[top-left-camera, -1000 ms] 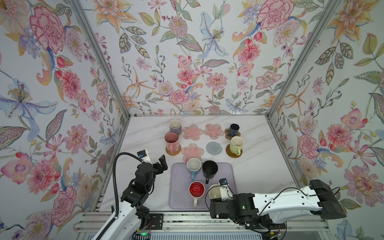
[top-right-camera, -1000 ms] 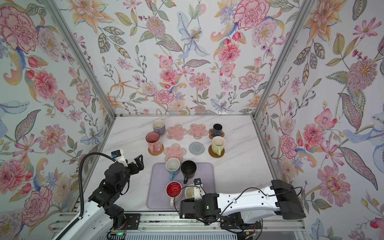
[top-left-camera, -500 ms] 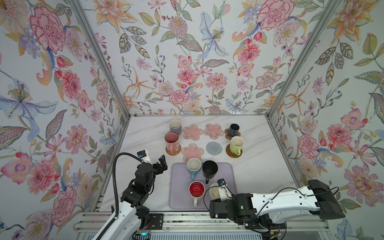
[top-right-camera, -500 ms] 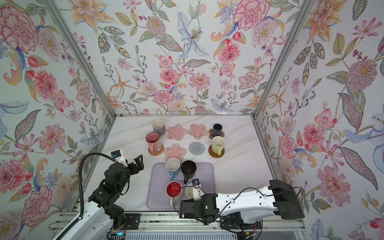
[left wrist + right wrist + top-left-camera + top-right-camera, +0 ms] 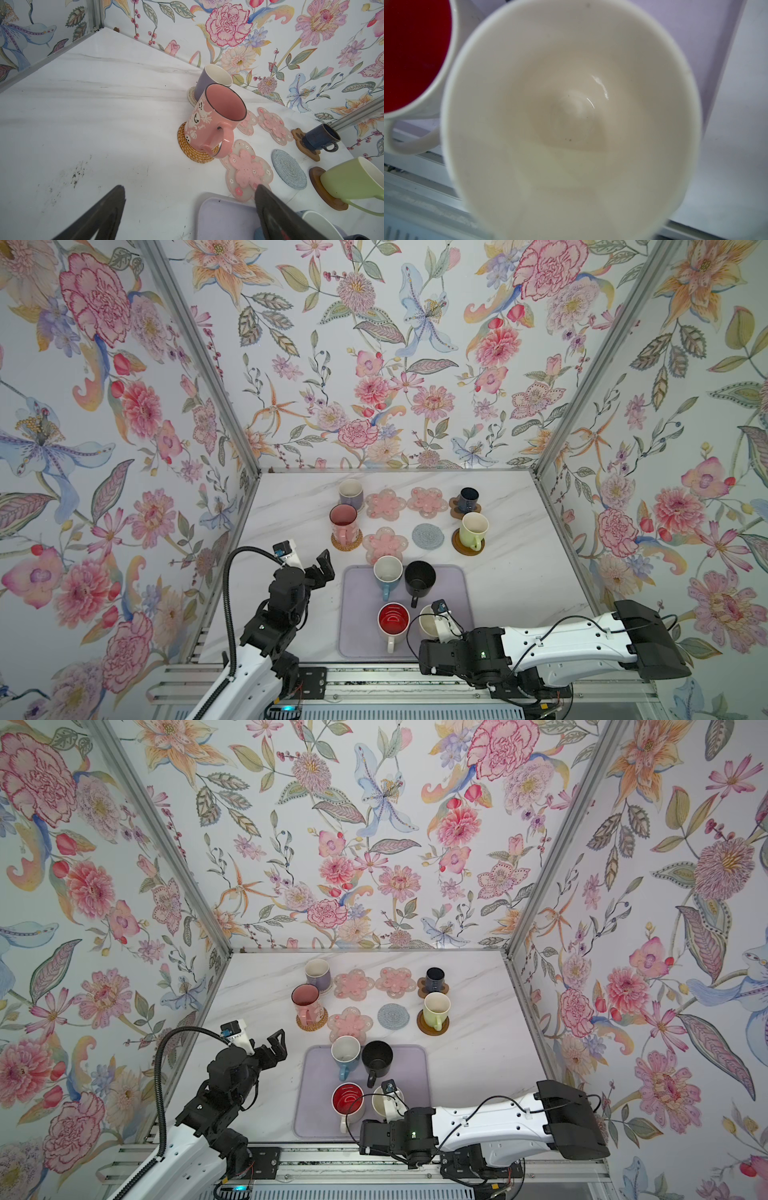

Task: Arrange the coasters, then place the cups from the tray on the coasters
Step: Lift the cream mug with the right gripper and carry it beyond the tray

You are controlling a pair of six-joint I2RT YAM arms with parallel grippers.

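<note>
- Writing: the pink cup [image 5: 209,128] carries white ghosts, a pumpkin, a cobweb and one small word that looks like "Spooky". No other cup or coaster shows readable lettering.
- The pink cup stands on the woven rattan coaster [image 5: 187,149]. Behind it, toward the tabletop's far edge, the lavender cup [image 5: 207,81] sits on a clear beaded coaster [image 5: 191,95].
- Toward the right edge, the small navy cup [image 5: 318,137] is on the brown paw coaster [image 5: 296,133], and the light green cup [image 5: 353,180] is on the wooden disc [image 5: 320,187].
- Three pink flower coasters [image 5: 385,504] [image 5: 428,502] [image 5: 384,543] and the grey knitted coaster [image 5: 428,536] lie bare between those pairs.
- The lavender tray [image 5: 461,585] lies at the middle of the near edge. It holds the blue cup [image 5: 387,572], the black cup [image 5: 419,578], the white cup with red inside [image 5: 393,622] and the cream cup [image 5: 571,114].
- The right gripper [image 5: 436,634] has its fingers closed on the cream cup's near side, with the contact hidden under the wrist.
- The left gripper [image 5: 189,192] hovers by the tray's far left corner, its fingers [image 5: 108,209] wide apart and holding nothing.
</note>
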